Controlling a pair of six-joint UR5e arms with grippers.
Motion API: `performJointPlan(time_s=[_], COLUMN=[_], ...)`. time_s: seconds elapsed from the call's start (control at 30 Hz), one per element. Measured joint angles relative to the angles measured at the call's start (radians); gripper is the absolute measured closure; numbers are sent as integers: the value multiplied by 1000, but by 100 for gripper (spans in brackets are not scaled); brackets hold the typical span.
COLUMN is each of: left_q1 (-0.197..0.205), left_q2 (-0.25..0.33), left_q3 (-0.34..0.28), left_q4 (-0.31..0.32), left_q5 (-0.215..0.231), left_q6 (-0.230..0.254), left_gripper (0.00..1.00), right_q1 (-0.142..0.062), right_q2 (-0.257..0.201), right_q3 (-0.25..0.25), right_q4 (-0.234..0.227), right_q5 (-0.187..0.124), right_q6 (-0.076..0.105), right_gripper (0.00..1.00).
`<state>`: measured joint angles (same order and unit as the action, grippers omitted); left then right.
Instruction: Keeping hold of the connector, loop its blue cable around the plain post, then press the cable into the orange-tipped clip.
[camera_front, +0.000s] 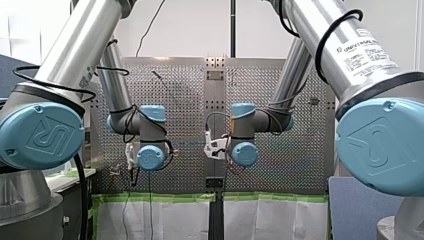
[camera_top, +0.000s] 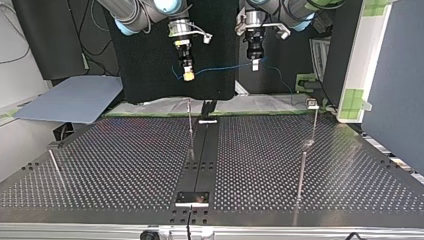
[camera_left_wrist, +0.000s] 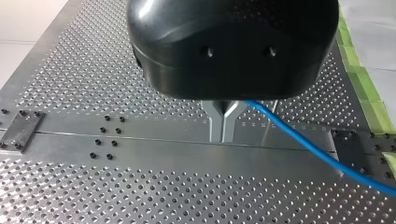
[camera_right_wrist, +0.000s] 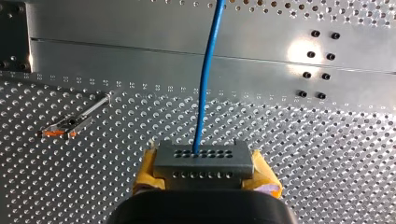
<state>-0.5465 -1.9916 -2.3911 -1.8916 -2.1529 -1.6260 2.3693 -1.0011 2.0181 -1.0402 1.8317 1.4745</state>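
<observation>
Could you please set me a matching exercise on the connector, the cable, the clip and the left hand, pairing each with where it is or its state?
Things:
1. connector
2. blue cable
3. orange-tipped clip
4. left hand

Places and states:
A. on the perforated table, touched by nothing
B. shut on the blue cable
C. held between the yellow pads of the right hand
D. runs from one hand to the other

Pairs: 1-C, 2-D, 3-A, 4-B.
</observation>
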Motion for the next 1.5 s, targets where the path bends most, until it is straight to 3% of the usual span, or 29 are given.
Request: performJointPlan(time_s=[0.2, 0.53, 1.03, 1.13, 1.37, 1.5], left_q1=[4, 9, 9, 9, 9, 9], left_q2=[-6, -81, -89, -89, -89, -89], left_q3=[-6, -27, -28, -28, -28, -28], left_q4=[-6, -23, -23, -23, -23, -23], left_q5=[5, 24, 25, 25, 25, 25], left_q6=[1, 3, 3, 3, 3, 3], left_gripper=[100, 100, 100, 100, 100, 100], right_q1=[0, 0, 1, 6, 9, 9], right_q2=[0, 0, 1, 18, 71, 76], right_q3=[0, -1, 0, 11, 19, 20], right_q4=[0, 0, 1, 19, 73, 79], right_q5=[0, 0, -1, -16, -29, -29], right_q6=[0, 0, 1, 18, 79, 87], right_gripper=[100, 100, 100, 100, 100, 100])
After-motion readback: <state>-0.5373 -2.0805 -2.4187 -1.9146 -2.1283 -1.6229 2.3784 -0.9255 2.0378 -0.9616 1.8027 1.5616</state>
